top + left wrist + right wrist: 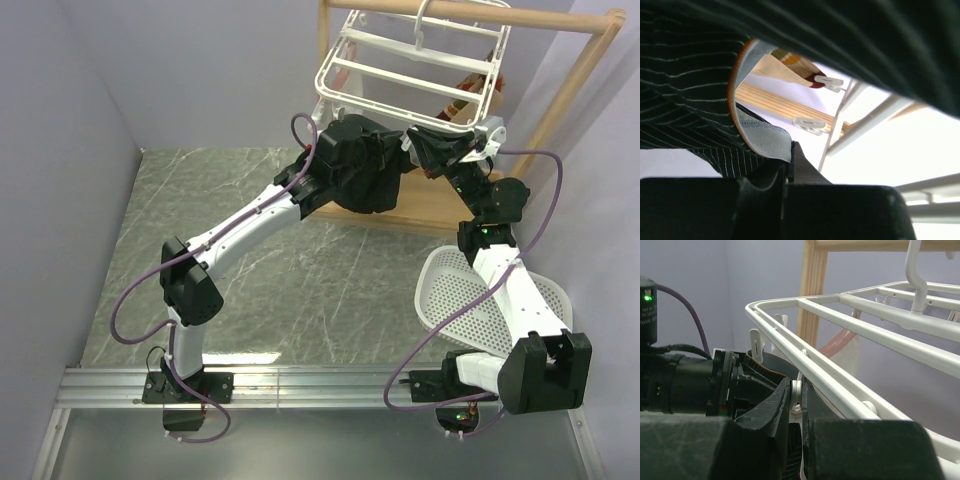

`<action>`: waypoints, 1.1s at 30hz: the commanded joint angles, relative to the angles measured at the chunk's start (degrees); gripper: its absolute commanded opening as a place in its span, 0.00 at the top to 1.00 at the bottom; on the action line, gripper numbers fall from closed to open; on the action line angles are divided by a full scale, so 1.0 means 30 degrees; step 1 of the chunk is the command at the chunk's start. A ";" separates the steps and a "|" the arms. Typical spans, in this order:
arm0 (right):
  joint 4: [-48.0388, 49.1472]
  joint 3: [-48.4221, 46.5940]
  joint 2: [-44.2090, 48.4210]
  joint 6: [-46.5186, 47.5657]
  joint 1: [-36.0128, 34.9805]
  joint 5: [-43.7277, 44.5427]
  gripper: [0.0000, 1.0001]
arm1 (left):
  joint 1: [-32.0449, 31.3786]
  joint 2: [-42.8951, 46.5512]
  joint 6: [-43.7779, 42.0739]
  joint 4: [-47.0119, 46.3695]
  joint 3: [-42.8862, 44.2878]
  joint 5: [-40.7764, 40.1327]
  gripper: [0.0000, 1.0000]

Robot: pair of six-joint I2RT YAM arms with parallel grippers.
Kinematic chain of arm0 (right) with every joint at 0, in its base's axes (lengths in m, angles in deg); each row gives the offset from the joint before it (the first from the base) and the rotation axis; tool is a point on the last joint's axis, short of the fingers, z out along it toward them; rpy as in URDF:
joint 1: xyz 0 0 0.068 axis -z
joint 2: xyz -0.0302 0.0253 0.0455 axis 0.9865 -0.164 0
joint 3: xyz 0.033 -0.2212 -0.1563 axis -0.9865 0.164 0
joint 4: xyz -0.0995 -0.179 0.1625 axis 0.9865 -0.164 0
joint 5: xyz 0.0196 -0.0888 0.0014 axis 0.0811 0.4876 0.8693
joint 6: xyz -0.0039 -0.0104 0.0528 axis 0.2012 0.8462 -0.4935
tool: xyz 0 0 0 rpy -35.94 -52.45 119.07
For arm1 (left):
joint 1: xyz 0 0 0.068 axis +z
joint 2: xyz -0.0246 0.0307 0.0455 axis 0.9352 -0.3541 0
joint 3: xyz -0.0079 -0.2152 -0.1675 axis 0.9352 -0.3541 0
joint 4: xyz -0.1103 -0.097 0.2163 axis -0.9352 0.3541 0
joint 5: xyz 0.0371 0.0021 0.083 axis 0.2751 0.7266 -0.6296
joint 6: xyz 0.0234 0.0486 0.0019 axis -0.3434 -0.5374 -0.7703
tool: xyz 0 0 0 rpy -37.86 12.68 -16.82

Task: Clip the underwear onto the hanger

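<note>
left wrist view, nearest first: the left gripper (791, 150) has its two black fingers pressed together on the grey inner waistband of the underwear (685, 90). the cloth is black with fine pale stripes and one thin orange edge, and it drapes over and around the lens. through the gap in the cloth, two spare clips (810, 125) hang from the white bars of the hanger (875, 117). behind them lie one bar of the wooden frame (775, 102) and one small brown item (815, 80).

right wrist view: the right gripper (799, 392) is closed to a thin slit, pinching one white clip (797, 389) just under the hanger's near rail. the underwear's orange-trimmed band sits just to the left of that clip, held up by the left gripper's black body. one green light (647, 297) glows on the left arm. farther along the rail two more clips dangle. beyond them are the hanger's single hook (915, 270) and one whitish pouch (845, 350) with a pink-red edge.

top external view: the two arm bases are bolted at the near edge of the marbled table (300, 270). one white perforated basket (450, 290) lies partly under the right forearm. both arms meet at the near edge of the hanger, which hangs tilted from the frame's top bar. the underwear hangs bunched just below that edge. any print on the arms is too small to read.
</note>
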 commanded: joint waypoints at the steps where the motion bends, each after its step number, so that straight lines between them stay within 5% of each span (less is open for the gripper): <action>1: 0.0419 0.0354 -0.0029 0.0493 -0.0333 -0.1165 1.00 | 0.0058 -0.0054 0.3969 -0.0414 0.1216 0.0457 1.00; 33: 0.0624 0.0441 -0.0556 0.1636 -0.0450 -0.0491 1.00 | 0.0174 0.0648 0.4819 -0.0414 0.1305 0.1570 1.00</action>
